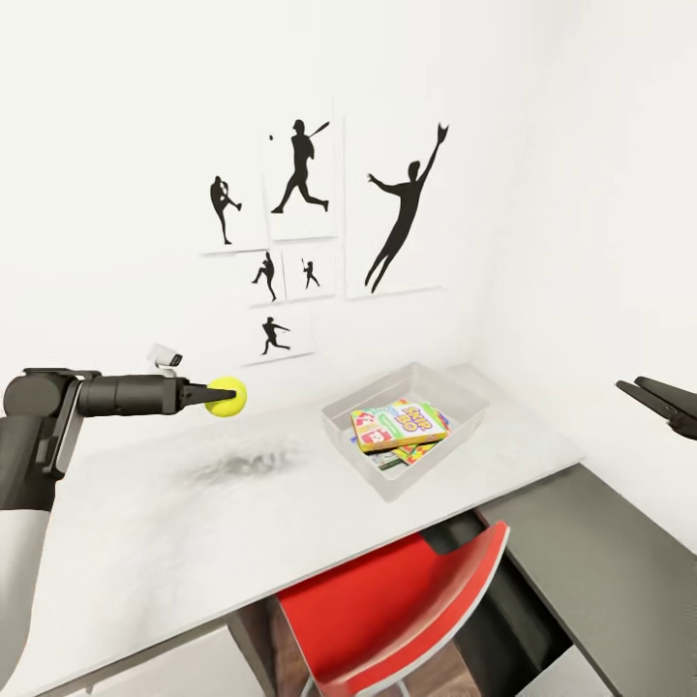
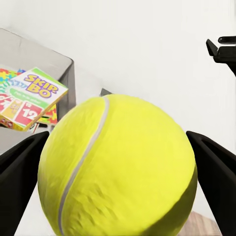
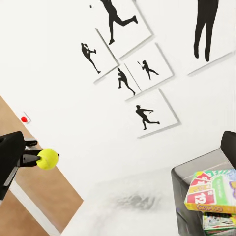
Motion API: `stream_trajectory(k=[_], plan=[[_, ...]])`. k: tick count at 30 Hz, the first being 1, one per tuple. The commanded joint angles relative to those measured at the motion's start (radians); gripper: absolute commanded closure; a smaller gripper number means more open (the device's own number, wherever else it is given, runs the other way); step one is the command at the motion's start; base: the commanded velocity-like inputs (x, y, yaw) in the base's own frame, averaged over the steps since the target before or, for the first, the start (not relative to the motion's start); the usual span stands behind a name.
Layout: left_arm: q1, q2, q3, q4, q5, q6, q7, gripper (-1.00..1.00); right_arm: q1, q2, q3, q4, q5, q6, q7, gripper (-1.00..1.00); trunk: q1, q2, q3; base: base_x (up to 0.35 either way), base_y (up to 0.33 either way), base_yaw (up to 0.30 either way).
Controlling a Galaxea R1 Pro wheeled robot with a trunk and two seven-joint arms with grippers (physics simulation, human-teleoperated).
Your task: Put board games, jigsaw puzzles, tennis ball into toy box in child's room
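My left gripper (image 1: 225,395) is shut on the yellow-green tennis ball (image 1: 228,397), held above the pale grey table (image 1: 242,513) near the wall, well left of the toy box. In the left wrist view the tennis ball (image 2: 118,167) sits between both fingers (image 2: 19,172). The grey toy box (image 1: 341,414) stands at the table's back right. In it lies the SKIP BO board game (image 1: 402,424), tilted on top of colourful jigsaw puzzle sheets (image 1: 414,455). My right gripper (image 1: 629,383) hangs open at the far right, clear of the box, with nothing in it.
A red and white swivel chair (image 1: 407,610) is tucked under the table's front edge. A lower dark grey side section (image 1: 600,571) runs along the right. Black sports silhouette pictures (image 1: 300,184) hang on the white wall behind. A red wall button (image 3: 23,119) shows in the right wrist view.
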Motion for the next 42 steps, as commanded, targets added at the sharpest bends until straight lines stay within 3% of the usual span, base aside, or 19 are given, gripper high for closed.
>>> stream_trajectory(k=[1,27,42], plan=[[-0.001,0.000,0.000,-0.001,-0.002,0.010,-0.004,1.00,-0.001,0.000,0.000,0.000,0.002,0.004,0.004,-1.00,0.001,-0.002,-0.001,-0.001,-0.002,-0.175],[-0.001,0.003,0.003,-0.001,-0.002,0.010,-0.004,1.00,-0.005,0.016,0.019,0.000,-0.003,0.004,-0.002,-1.00,0.001,-0.002,0.008,0.000,0.000,-0.040],[-0.001,0.007,0.007,-0.001,-0.001,0.010,-0.004,1.00,-0.008,0.016,0.018,0.003,-0.006,0.004,0.002,-1.00,0.001,-0.002,0.027,0.010,0.005,-0.182]])
